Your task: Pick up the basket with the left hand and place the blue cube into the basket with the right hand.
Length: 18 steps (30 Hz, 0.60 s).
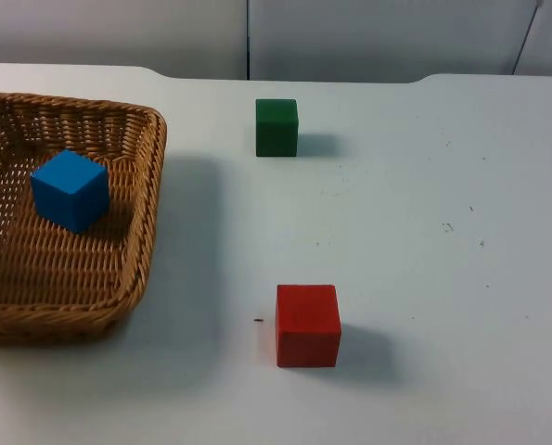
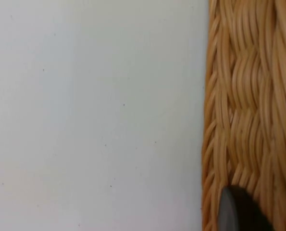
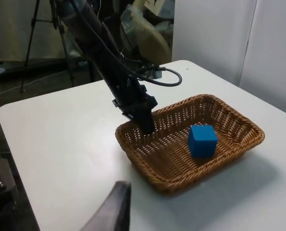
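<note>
Blue cube [image 1: 70, 190] sits inside the basket [image 1: 142, 232] in the top view, near the far side, one corner turned toward the camera. The basket is at the left of the white table [image 1: 424, 278], with its long side running away from the camera. A green cube [image 1: 276, 127] and a red cube [image 1: 307, 324] stand well apart from it. In the left wrist view, a black fingertip presses against the woven wall of the basket. In the right wrist view, the left gripper [image 3: 145, 126] reaches down onto the basket's rim and looks clamped on it. The right gripper [image 3: 115, 209] waits well back from the basket; I cannot tell if it is open or closed. If the left arm tips the basket, the blue cube could slide or roll out. If the grip on the thin rim slips, the basket could drop.
</note>
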Each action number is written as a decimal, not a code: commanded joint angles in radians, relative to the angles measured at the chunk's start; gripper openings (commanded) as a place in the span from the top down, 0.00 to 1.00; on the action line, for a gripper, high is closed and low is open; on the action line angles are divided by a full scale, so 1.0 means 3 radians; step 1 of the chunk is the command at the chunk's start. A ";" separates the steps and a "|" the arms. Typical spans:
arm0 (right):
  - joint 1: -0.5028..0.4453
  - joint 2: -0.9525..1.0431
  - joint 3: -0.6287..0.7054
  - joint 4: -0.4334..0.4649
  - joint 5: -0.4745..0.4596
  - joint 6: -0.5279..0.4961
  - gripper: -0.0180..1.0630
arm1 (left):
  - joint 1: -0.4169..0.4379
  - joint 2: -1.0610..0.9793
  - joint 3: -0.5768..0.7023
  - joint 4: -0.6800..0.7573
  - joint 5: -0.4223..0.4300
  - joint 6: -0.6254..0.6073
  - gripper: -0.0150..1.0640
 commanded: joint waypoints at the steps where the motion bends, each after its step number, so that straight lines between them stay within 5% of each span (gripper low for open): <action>1: 0.0009 -0.0008 0.0014 0.0013 -0.0017 0.0013 0.01 | -0.0024 -0.0006 -0.0032 -0.0054 -0.0031 0.0045 0.95; 4: 0.0009 -0.0008 0.0014 0.0013 -0.0017 0.0013 0.01 | -0.0024 -0.0006 -0.0032 -0.0029 -0.0044 0.0045 0.87; 13: 0.0009 -0.0008 0.0014 0.0013 -0.0017 0.0013 0.01 | -0.0024 -0.0006 -0.0032 0.0121 -0.0065 0.0155 0.42; 18: 0.0009 -0.0008 0.0014 0.0013 -0.0017 0.0013 0.01 | -0.0024 -0.0013 -0.0032 0.0199 -0.0097 0.0219 0.30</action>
